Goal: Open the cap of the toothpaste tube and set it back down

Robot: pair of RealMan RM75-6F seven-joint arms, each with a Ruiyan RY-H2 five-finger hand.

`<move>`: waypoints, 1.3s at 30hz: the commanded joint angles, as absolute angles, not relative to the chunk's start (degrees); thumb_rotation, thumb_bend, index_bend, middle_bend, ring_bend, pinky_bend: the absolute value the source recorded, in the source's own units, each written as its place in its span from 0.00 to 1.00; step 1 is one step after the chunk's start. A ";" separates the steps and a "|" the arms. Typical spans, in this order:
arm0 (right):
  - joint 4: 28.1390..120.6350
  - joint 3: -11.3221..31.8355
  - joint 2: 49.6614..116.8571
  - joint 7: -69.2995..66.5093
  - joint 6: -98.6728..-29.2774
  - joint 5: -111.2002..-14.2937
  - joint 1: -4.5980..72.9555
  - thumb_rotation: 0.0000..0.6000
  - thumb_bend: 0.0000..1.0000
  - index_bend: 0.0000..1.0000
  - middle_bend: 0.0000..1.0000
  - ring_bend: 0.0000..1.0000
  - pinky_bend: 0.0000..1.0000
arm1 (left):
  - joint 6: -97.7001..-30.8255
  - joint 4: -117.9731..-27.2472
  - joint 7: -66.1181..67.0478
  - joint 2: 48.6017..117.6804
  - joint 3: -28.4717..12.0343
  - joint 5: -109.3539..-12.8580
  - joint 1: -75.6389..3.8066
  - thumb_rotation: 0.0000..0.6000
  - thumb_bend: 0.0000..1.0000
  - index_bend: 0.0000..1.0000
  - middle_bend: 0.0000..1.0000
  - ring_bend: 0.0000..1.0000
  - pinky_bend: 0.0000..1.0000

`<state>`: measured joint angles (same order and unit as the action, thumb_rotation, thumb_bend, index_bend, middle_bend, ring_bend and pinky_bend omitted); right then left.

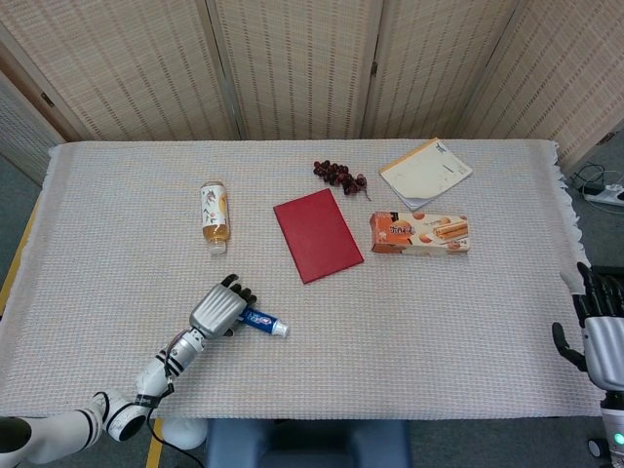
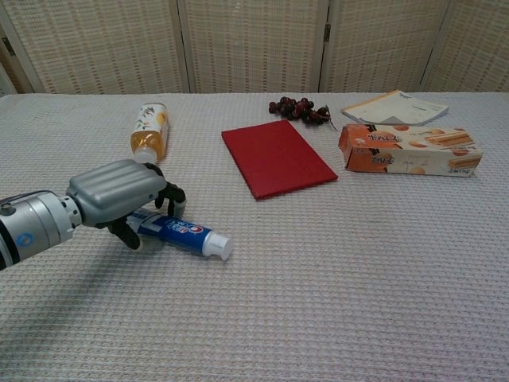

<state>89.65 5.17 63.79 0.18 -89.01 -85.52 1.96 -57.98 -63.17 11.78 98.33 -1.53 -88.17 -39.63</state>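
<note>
The blue and white toothpaste tube (image 1: 263,323) (image 2: 187,235) lies on the tablecloth near the front left, its white cap (image 2: 222,247) pointing right. My left hand (image 1: 219,309) (image 2: 119,193) covers the tube's tail end, with the fingers curled over it and the thumb on the near side, gripping it against the cloth. The tail is hidden under the hand. My right hand (image 1: 600,331) hangs off the table's right edge, far from the tube, fingers apart and holding nothing; only the head view shows it.
A juice bottle (image 1: 214,214) (image 2: 149,131) lies just behind the left hand. A red book (image 1: 317,234) (image 2: 277,157), grapes (image 1: 339,175), a biscuit box (image 1: 419,233) (image 2: 407,149) and a notepad (image 1: 425,172) sit further back, centre to right.
</note>
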 commanded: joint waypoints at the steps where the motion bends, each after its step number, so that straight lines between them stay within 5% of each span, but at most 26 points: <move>1: 89.66 5.18 63.78 0.14 -89.10 -85.60 1.94 1.00 0.51 0.00 0.00 0.02 0.00 | -58.83 -61.63 10.18 99.02 -0.99 -88.94 -39.44 1.00 0.39 0.51 0.49 0.46 0.26; 11: 90.19 5.07 63.62 0.49 -89.42 -86.51 2.03 1.00 0.51 0.00 0.00 0.02 0.00 | -61.24 -58.26 0.75 99.52 0.22 -90.55 -38.65 1.00 0.53 0.69 0.66 0.63 0.39; 18: 91.63 4.85 62.67 0.56 -87.70 -89.10 3.98 1.00 0.51 0.00 0.00 0.03 0.00 | -64.64 -59.44 -6.06 97.71 -0.22 -91.84 -38.47 1.00 0.58 0.73 0.70 0.66 0.43; 39: 107.25 7.83 65.09 3.68 -72.75 -103.77 22.99 1.00 0.51 0.00 0.01 0.04 0.00 | -65.23 -94.31 -3.16 80.06 -7.28 -89.62 -41.38 1.00 0.63 0.76 0.73 0.69 0.42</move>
